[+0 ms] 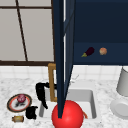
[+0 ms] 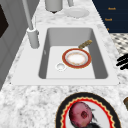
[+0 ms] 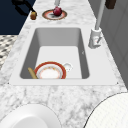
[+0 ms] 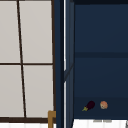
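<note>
Left hand (image 1: 31,112) curled, holding nothing, near plate (image 1: 12,106), right hand (image 1: 41,93) raised, at open cabinet door's handle

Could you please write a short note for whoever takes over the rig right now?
Left hand hovers near the counter's front, beside a patterned plate bearing a red fruit; a small brown item lies by the plate. Right hand is up at the open cabinet door's handle. In the sink: a red-rimmed plate, a brown stick beside it. Open cabinet shelf: an eggplant and a peach-coloured fruit.
</note>
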